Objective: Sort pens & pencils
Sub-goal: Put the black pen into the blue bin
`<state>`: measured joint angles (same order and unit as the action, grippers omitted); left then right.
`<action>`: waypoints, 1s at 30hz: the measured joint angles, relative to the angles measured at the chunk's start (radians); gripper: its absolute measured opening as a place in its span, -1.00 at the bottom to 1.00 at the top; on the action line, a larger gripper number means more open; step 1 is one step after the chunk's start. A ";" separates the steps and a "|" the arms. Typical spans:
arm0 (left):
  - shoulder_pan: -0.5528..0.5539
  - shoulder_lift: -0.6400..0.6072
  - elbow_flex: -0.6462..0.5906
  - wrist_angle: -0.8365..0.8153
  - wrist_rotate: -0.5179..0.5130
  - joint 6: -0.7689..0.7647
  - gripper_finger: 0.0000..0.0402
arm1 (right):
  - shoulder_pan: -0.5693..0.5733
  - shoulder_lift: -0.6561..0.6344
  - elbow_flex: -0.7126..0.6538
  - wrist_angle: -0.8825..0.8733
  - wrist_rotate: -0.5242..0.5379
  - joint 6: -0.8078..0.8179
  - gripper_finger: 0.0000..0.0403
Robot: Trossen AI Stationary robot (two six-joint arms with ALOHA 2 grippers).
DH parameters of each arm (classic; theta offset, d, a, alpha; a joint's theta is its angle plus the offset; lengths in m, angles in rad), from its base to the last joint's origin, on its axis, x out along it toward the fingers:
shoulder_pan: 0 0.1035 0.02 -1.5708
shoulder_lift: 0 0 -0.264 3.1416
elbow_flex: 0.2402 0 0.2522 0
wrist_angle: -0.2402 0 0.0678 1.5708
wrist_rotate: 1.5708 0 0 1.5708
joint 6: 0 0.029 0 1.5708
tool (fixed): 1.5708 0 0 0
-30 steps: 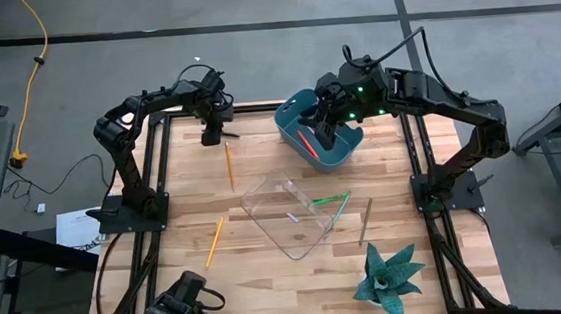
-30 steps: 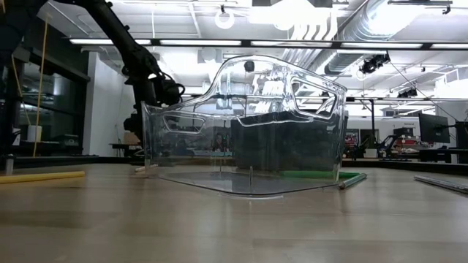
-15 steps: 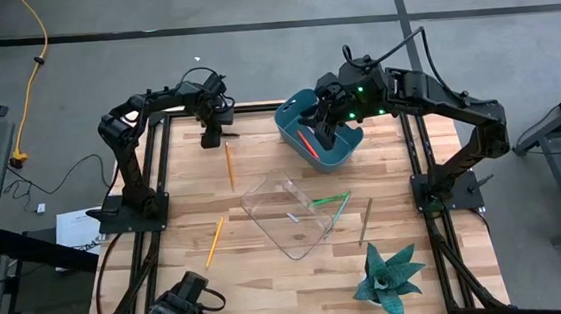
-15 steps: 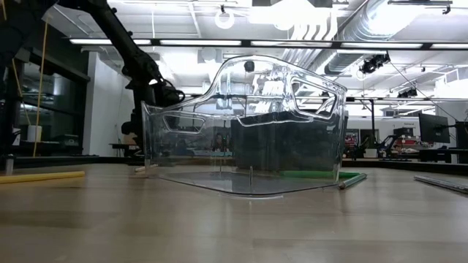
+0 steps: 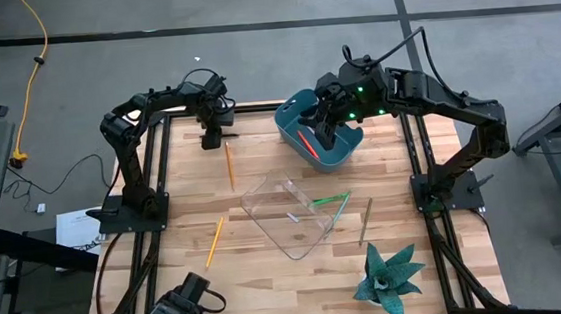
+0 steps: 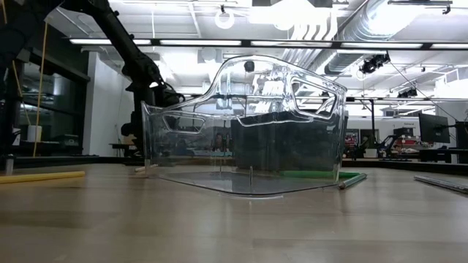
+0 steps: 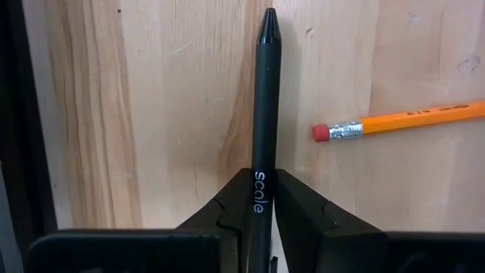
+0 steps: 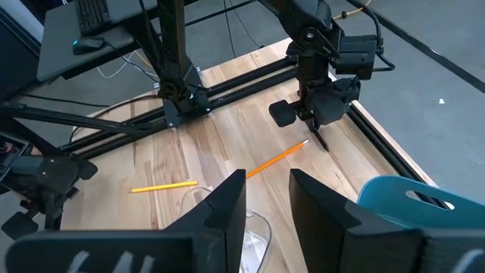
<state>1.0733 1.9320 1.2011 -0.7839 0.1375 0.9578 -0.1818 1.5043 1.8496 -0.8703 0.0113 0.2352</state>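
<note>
At the upper left of the high view, the left gripper (image 5: 213, 134) is clamped on a black pen (image 7: 264, 106), its two dark fingers (image 7: 227, 208) pressed to either side of the barrel, as the left wrist view shows. The pen's pointed tip reaches out past the fingertips over the tabletop (image 5: 268, 248). Just beside the pen lies an orange pencil (image 7: 402, 121), its pink eraser end turned toward the barrel but not touching it; in the high view this pencil (image 5: 229, 164) lies below the gripper.

Toward the upper right of the high view, the right gripper (image 5: 329, 113) hangs over a teal bin (image 5: 290, 116), its fingers (image 8: 227, 208) standing apart and holding nothing. A red-orange pen (image 5: 306, 141) lies in that bin.

At the centre of the tabletop sits a clear plastic bin (image 5: 263, 193), with a green pen (image 5: 330, 200) at its right edge. To the right of that, an olive-coloured pen (image 5: 366, 219) lies on the wood. A second yellow-orange pencil (image 5: 215, 240) lies at the lower left, well apart from the clear bin. A teal plant (image 5: 385, 279) stands at the lower right corner.
</note>
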 joint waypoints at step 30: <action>0.000 -0.031 0.101 -0.115 0.038 -0.076 -0.78 | 0.000 0.000 0.000 0.001 0.000 -0.027 -0.53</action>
<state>1.0733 1.9015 1.3024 -0.8992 0.1756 0.8821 -0.1816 1.5043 1.8496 -0.8696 0.0113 0.2077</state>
